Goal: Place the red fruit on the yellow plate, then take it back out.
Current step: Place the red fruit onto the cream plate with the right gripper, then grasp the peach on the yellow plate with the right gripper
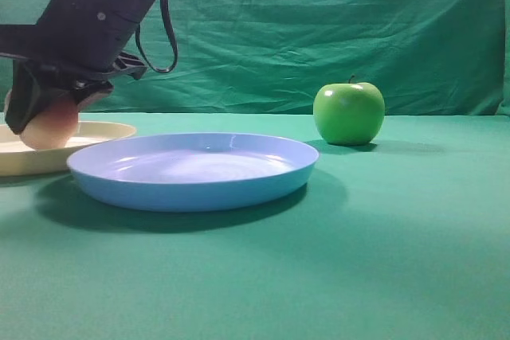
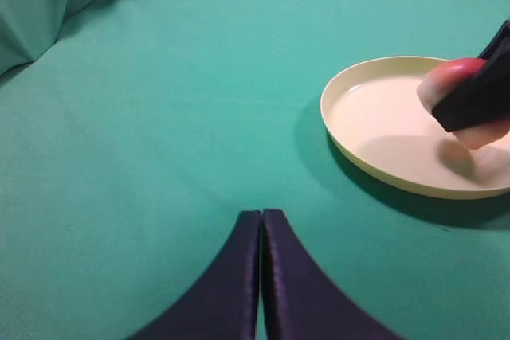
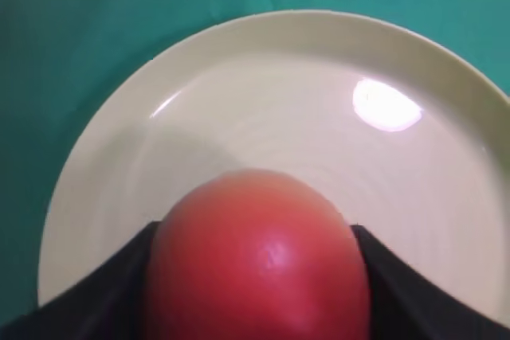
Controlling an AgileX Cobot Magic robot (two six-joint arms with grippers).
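nearest on the green cloth (image 1: 382, 260), a smooth shallow blue plate (image 1: 193, 170). behind it at the left edge, the cream-yellow plate (image 3: 303, 117) with the right claw (image 3: 255, 276), fingers (image 3: 414, 292) pressed against the rounded red fruit (image 3: 259, 260) above it. left claw (image 2: 261, 220) clenched, empty. farther right, a glossy green apple (image 1: 348, 113).

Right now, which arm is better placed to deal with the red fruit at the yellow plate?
The right. Its gripper has jaws on both sides of the red fruit, over the yellow plate. The left gripper sits shut, off the plate.
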